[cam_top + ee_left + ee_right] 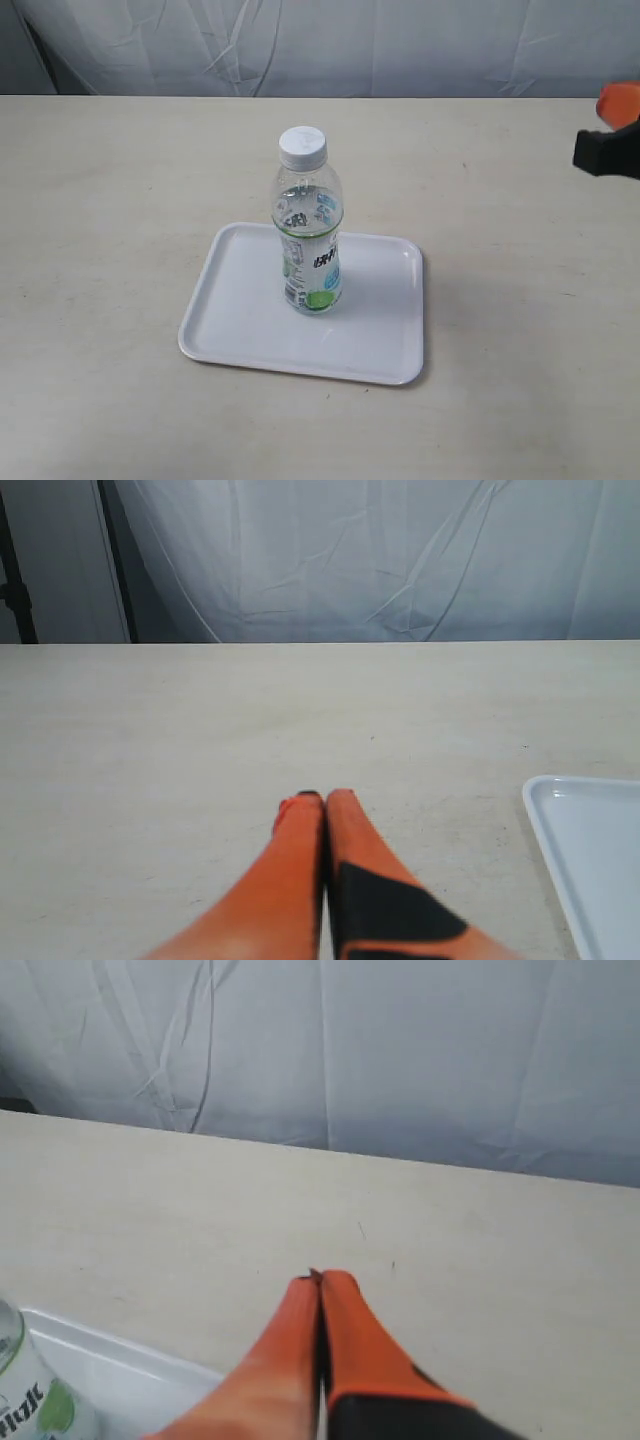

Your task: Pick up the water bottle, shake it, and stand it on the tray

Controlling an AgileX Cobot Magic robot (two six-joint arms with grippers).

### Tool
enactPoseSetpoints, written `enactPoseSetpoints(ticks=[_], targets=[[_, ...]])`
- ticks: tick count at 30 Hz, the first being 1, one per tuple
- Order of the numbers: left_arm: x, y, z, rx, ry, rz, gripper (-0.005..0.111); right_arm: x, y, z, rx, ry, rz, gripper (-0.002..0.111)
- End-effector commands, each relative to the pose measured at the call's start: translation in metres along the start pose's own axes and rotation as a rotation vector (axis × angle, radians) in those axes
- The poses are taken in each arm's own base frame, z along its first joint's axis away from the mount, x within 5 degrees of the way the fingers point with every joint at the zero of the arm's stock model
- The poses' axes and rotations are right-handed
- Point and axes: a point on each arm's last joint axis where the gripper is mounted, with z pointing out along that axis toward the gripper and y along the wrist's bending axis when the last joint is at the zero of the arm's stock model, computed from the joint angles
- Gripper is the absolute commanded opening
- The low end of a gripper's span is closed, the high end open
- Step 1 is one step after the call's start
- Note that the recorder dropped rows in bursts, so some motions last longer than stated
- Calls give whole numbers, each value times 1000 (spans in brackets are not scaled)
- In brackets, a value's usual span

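Observation:
The water bottle (308,225), clear with a white cap and a white-blue label with a green circle, stands upright on the white tray (240,320) in the middle of the table. Nothing holds it. My right gripper (612,130) shows only at the far right edge of the exterior view, well away from the bottle. Seen from its wrist, the right gripper (320,1278) is shut and empty, with the bottle (25,1395) and tray (130,1375) at the picture's corner. The left gripper (325,797) is shut and empty over bare table, beside the tray (590,850). It is outside the exterior view.
The tabletop (110,200) is pale beige. A wrinkled white curtain (320,45) hangs along its far edge. A dark stand (15,570) shows beyond the table in the left wrist view.

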Motion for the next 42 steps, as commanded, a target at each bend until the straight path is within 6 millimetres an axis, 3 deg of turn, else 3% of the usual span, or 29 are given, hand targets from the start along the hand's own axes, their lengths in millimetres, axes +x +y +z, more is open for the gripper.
enactPoseSetpoints(ticks=[1, 8, 14, 17, 21, 32, 37, 42], targets=[[1, 0, 0, 0, -3, -1, 0, 28, 1, 3, -2, 124, 205, -1], [1, 0, 0, 0, -3, -1, 0, 31, 4, 0, -17, 152, 201, -1], [1, 0, 0, 0, -3, -1, 0, 10, 1, -52, -23, -98, 216, -1], [1, 0, 0, 0, -3, -1, 0, 5, -14, -80, 102, -239, 307, -1], [1, 0, 0, 0, -3, -1, 0, 4, -23, -95, 221, -314, 322, -1], [1, 0, 0, 0, -3, -1, 0, 10, -21, -107, 247, -361, 289, -1], [1, 0, 0, 0, -3, -1, 0, 30, -20, -114, 296, -361, 170, -1], [1, 0, 0, 0, -3, -1, 0, 51, -18, -111, 298, -338, 169, -1]])
